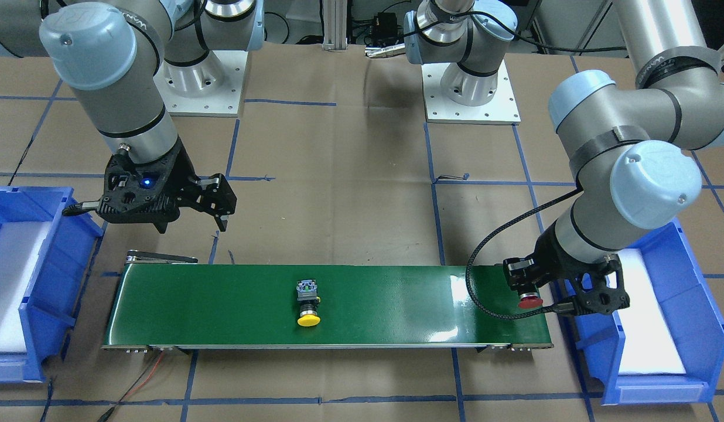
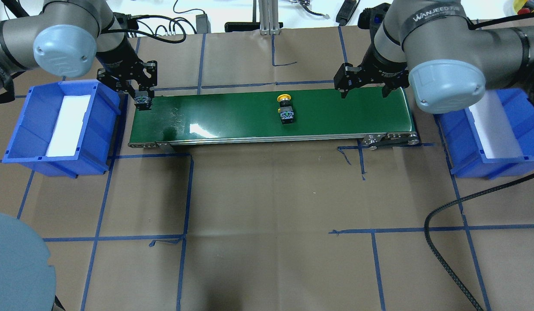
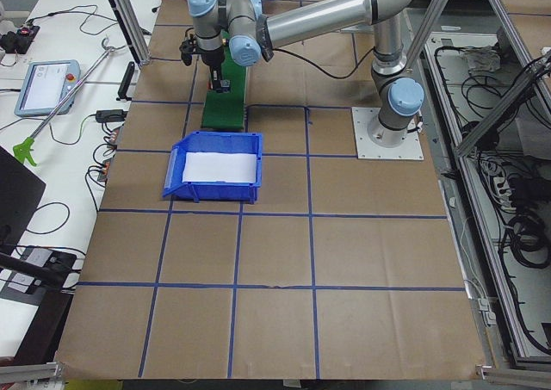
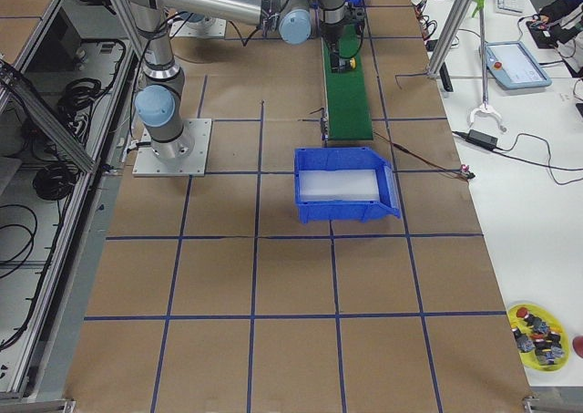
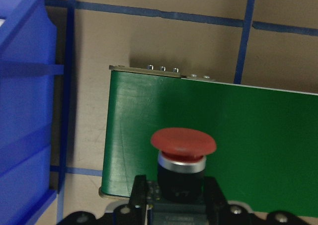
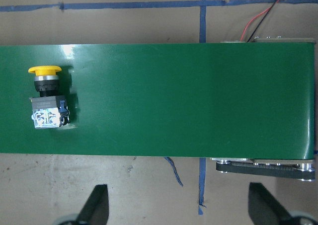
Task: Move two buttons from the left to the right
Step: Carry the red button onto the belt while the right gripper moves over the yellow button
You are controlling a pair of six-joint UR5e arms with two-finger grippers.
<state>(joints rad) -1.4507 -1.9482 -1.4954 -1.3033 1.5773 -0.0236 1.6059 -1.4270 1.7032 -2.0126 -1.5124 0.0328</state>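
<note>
The yellow button (image 1: 308, 302) lies on its side near the middle of the green conveyor belt (image 1: 397, 305). It also shows in the overhead view (image 2: 285, 110) and at the left of the right wrist view (image 6: 45, 98). My left gripper (image 1: 525, 290) is shut on the red button (image 1: 530, 302) and holds it just over the belt's left end, next to the left bin. The left wrist view shows the red button (image 5: 183, 141) between the fingers (image 5: 140, 195). My right gripper (image 2: 363, 91) is open and empty above the far edge of the belt's right end.
A blue bin (image 2: 61, 125) with a white liner stands off the belt's left end. A second blue bin (image 2: 496, 129) stands off its right end. The brown table (image 2: 267, 216) carries blue tape lines. A black cable (image 2: 440, 242) lies at the front right.
</note>
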